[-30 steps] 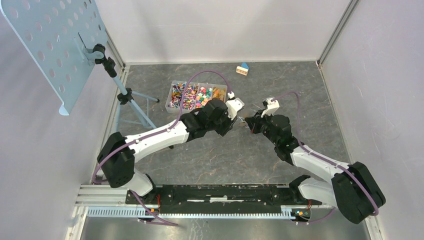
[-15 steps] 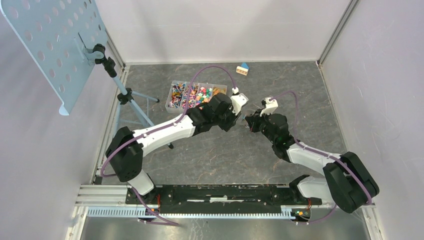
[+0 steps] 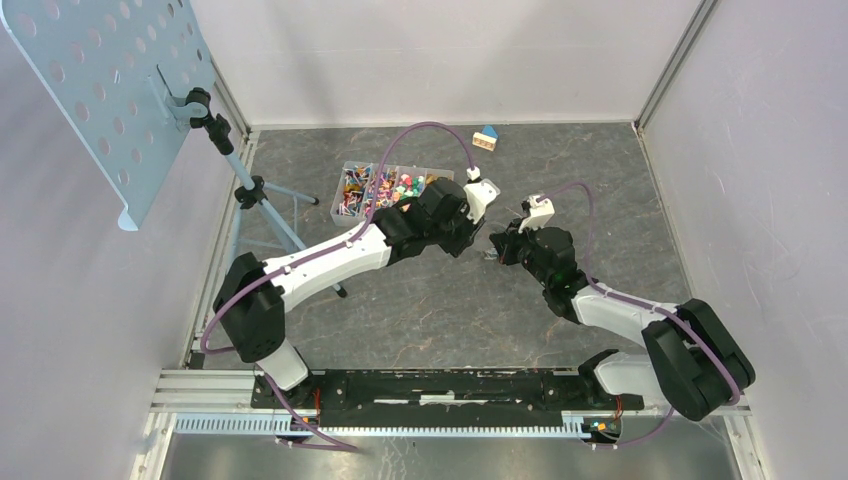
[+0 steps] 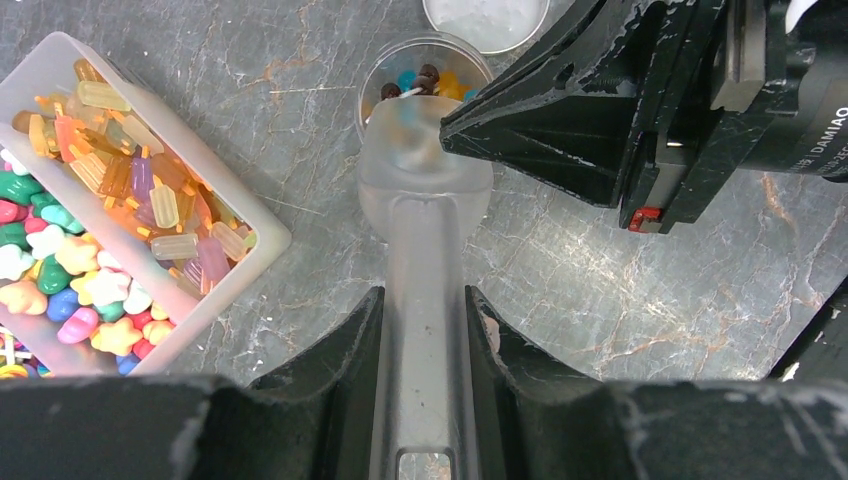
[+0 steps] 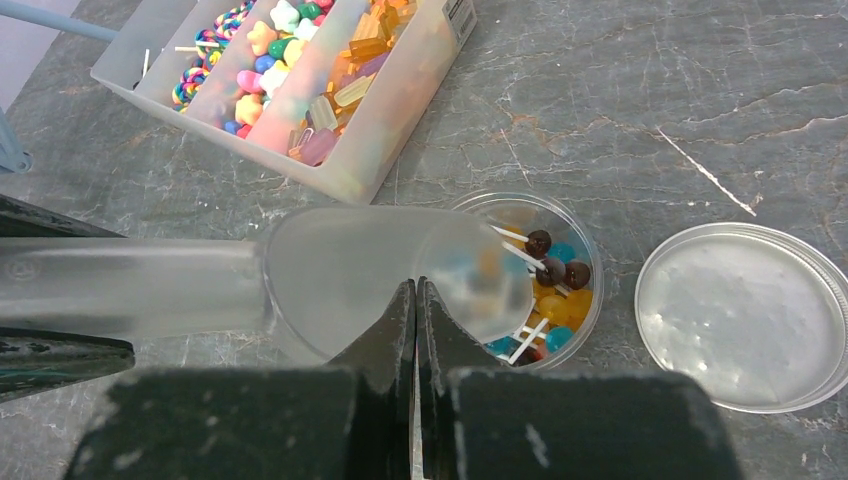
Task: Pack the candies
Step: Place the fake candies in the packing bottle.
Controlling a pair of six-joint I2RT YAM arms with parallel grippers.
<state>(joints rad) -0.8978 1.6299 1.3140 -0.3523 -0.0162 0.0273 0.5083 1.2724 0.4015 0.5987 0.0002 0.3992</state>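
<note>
**Inspector:** What has shifted over the last second?

**Observer:** From overhead, the left arm (image 3: 330, 260) has reached further out and to the right. Its wrist now sits beyond the end of the tray (image 5: 400, 125). The right arm (image 3: 620, 310) has drawn its elbow in. Neither grip has altered.

**Inspector:** State of each gripper?

**Observer:** The left gripper (image 4: 422, 310) is clamped on the handle of a frosted scoop (image 4: 425, 175), which runs straight out between the fingers. The right gripper (image 5: 417, 290) is fully closed and holds nothing. Its joined tips are at the scoop's bowl.

**Inspector:** Location of the candies (image 4: 120, 180)?

**Observer:** Most lie sorted in the tray's compartments. A smaller lot, stick lollipops among them, is already in the round clear cup (image 5: 597, 265), directly under the scoop's front edge. The lid (image 5: 740, 315) lies flat just beside the cup, not on it.

**Inspector:** Which step, and what next?

**Observer:** In my judgement a scoopful is being emptied into the cup, with the right tips helping it off. The frosted plastic blurs everything behind it, so I cannot say whether a sweet remains in the bowl. The next move calls for lifting the scoop clear of the rim without tipping the cup.

**Inspector:** Pose?

**Observer:** The left arm is stretched out low on a diagonal. The right arm is folded, its forearm reaching inward, and the two wrists meet over the cup
</note>
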